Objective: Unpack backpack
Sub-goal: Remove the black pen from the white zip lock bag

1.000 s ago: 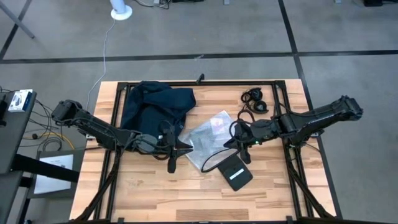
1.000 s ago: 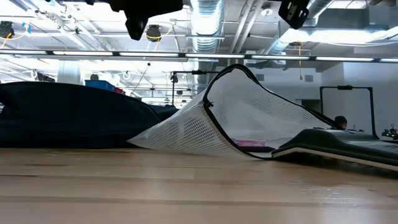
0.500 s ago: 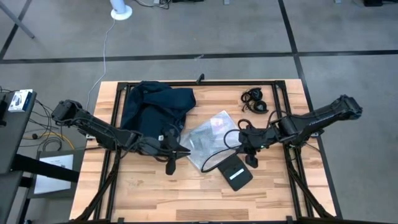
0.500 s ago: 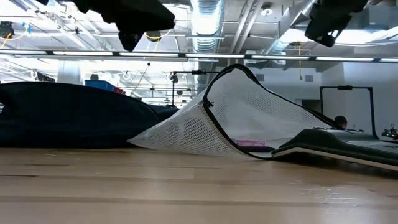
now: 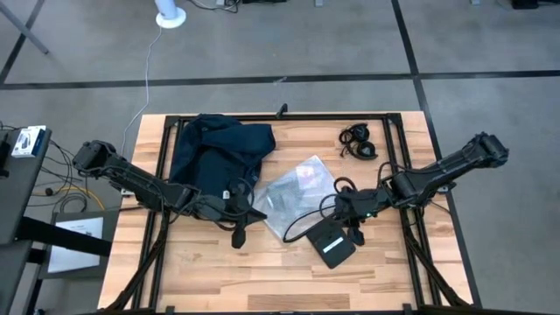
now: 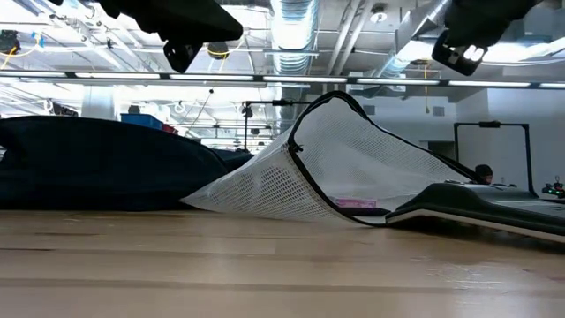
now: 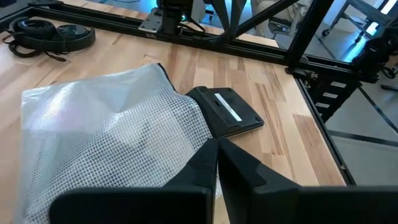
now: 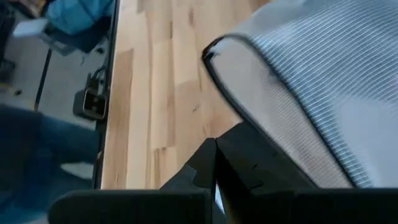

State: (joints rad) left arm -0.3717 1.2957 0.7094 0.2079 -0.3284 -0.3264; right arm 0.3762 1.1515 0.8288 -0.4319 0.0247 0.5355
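- The backpack lies slumped at the table's far left, apparently emptied.
- The mesh bag and pouch lie beside it, unpacked.
- The left gripper and right gripper both hover, fingers pressed together.

Four cameras watch my working surface.
One looks straight down from above, one sits level at its edge, and two ride my wrists, close; all share the mesh pouch.

Bare worktop runs along the near edge; backpack, mesh pouch, black pouch and far-right headphones block the middle and far side.
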